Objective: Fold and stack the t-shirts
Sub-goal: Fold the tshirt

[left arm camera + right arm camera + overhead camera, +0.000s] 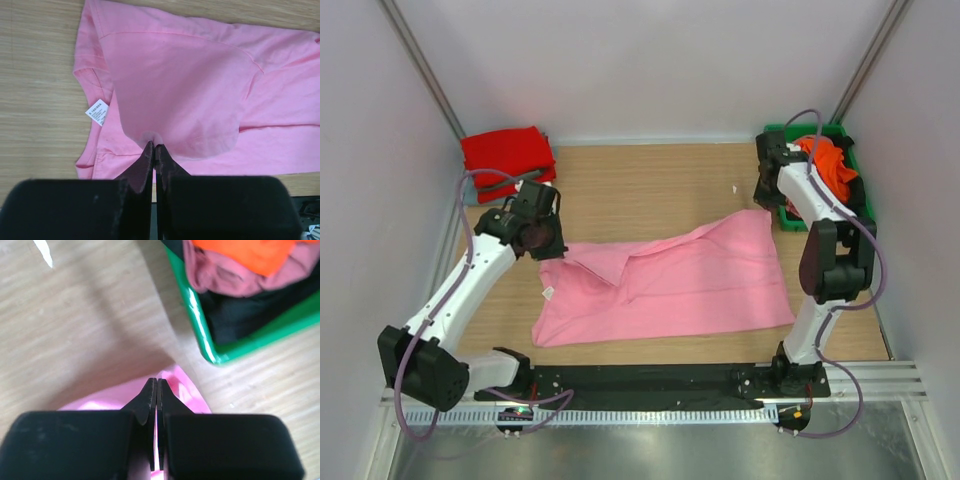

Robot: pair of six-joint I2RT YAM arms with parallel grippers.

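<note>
The light pink t-shirt (pixel 680 285) lies spread across the middle of the table. My left gripper (pixel 542 240) is shut on a raised fold of its left side, and the pinched fabric bulges at the tips in the left wrist view (pixel 154 146). My right gripper (pixel 767 200) is shut at the shirt's far right corner; in the right wrist view (pixel 157 380) the pink corner (pixel 187 390) peaks right at the tips. The folded red t-shirt (pixel 508 152) lies at the back left on a grey-blue one (pixel 505 186). The orange t-shirt (pixel 830 160) is in the bin.
The green plastic bin (pixel 790 220) stands at the back right, close beside my right gripper; it also holds mauve (pixel 225 277) and black (pixel 250 310) cloth. A white label (pixel 97 112) shows at the pink shirt's collar. A small white scrap (pixel 735 188) lies on the wood.
</note>
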